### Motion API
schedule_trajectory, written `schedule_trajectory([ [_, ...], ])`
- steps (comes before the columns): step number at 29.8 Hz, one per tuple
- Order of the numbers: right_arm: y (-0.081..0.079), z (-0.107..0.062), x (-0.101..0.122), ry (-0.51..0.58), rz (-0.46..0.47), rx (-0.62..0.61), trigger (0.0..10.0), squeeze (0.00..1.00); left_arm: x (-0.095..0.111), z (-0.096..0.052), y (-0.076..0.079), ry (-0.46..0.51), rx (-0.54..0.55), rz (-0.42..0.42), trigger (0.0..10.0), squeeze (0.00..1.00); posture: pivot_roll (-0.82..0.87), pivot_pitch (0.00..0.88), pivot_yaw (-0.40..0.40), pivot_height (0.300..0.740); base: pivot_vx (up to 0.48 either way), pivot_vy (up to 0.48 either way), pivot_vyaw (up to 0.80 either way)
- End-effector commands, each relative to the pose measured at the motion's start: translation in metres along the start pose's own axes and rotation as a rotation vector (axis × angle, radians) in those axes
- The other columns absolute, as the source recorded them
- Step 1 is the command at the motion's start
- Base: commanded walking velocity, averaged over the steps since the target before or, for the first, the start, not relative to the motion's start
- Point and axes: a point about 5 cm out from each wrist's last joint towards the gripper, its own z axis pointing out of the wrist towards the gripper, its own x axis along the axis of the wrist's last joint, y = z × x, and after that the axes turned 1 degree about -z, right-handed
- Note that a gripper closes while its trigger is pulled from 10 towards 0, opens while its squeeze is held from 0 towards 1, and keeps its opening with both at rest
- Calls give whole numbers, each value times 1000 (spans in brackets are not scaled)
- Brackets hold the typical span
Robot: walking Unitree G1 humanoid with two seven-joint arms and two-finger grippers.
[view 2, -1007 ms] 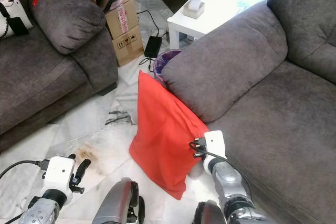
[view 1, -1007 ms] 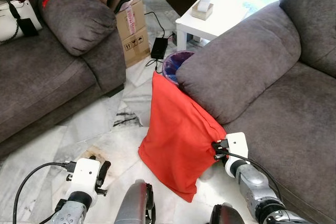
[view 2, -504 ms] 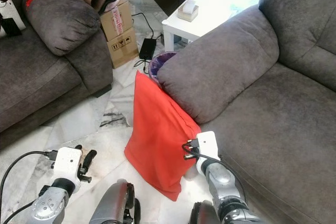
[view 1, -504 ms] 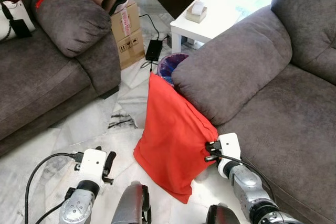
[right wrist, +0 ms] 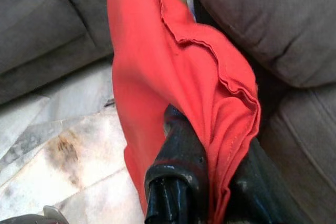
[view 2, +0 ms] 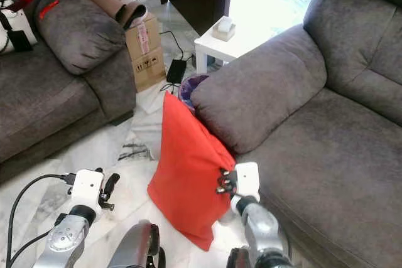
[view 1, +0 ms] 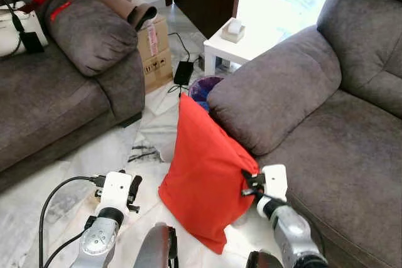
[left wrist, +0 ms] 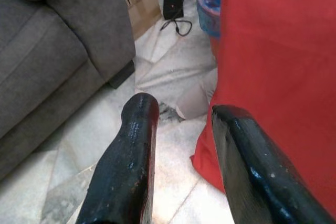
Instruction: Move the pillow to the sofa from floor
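A red pillow (view 1: 204, 174) stands on edge on the marble floor and leans against the armrest (view 1: 276, 92) of the grey sofa (view 1: 352, 155) on the right. My right gripper (view 1: 247, 182) is shut on the pillow's right edge near the sofa front. In the right wrist view, red fabric (right wrist: 157, 66) is bunched between its black fingers (right wrist: 176, 156). My left gripper (view 1: 132, 187) hangs low over the floor, left of the pillow. It is open, and its fingers (left wrist: 131, 166) stand beside the pillow's face (left wrist: 278, 66) without touching it.
A second grey sofa (view 1: 56, 98) stands at the left, with a white bag on it. Behind the pillow are a purple bin (view 1: 207, 86), a black power adapter (view 1: 184, 72) with its cable, cardboard boxes (view 1: 154, 48) and a white side table (view 1: 242, 39).
The camera has tilted up a little. My left gripper has come forward and closer to the pillow. The right gripper stays shut on the pillow's edge, and the pillow stands slightly more upright.
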Motion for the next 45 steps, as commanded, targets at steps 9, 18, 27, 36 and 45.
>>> schedule_trajectory([
  [9,5,-5,3,93,180,-84,10000,0,-9,-1,1,-17,-5,11,10000,0,151,124,24,627,0,0,0],
  [18,-8,3,15,152,185,-22,10000,0,-9,0,3,-10,-12,9,10000,0,164,119,18,662,0,0,0],
  [27,-10,4,17,153,190,-7,10000,0,-12,-3,3,-7,-9,8,10000,0,164,110,16,712,0,0,0],
  [36,-13,6,23,192,201,23,10000,0,-12,-3,2,-5,-14,11,10000,0,166,108,18,740,0,0,0],
  [45,-13,5,24,174,147,100,10000,0,-12,-2,0,-35,-78,1,10000,0,169,121,22,740,0,0,0],
])
